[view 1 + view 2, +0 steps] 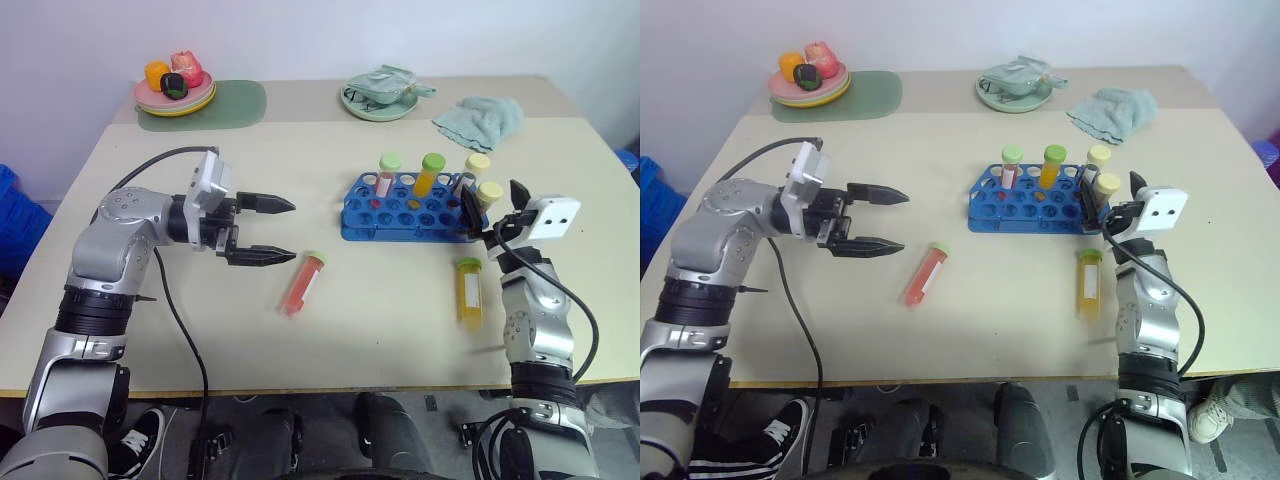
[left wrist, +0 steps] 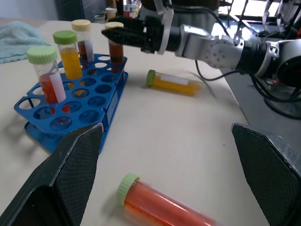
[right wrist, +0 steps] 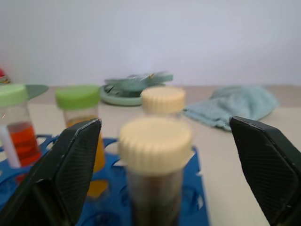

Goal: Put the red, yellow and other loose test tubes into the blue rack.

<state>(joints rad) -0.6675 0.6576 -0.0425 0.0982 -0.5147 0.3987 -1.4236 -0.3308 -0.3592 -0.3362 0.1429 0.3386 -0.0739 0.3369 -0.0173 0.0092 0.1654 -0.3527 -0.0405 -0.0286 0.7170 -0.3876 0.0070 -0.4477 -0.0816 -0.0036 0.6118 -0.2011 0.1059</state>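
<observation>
The blue rack (image 1: 360, 222) stands right of the table's centre. It holds two green-capped tubes, one red (image 1: 388, 172) and one orange (image 1: 430, 172), and two cream-capped tubes of dark liquid. My right gripper (image 1: 492, 200) is open at the rack's right end, its fingers either side of the nearer cream-capped tube (image 3: 155, 146) without touching it. A loose yellow tube (image 1: 468, 290) lies on the table just in front of the rack's right end. A loose red tube (image 1: 303, 283) lies left of the rack. My left gripper (image 1: 293, 230) is open and empty, pointing right, just above and left of the red tube.
At the back left a plate of toy food (image 1: 175, 95) sits on a green mat (image 1: 230, 105). A pale green dish (image 1: 380, 98) and a teal cloth (image 1: 480, 120) lie at the back right. The table's front edge runs in front of the yellow tube.
</observation>
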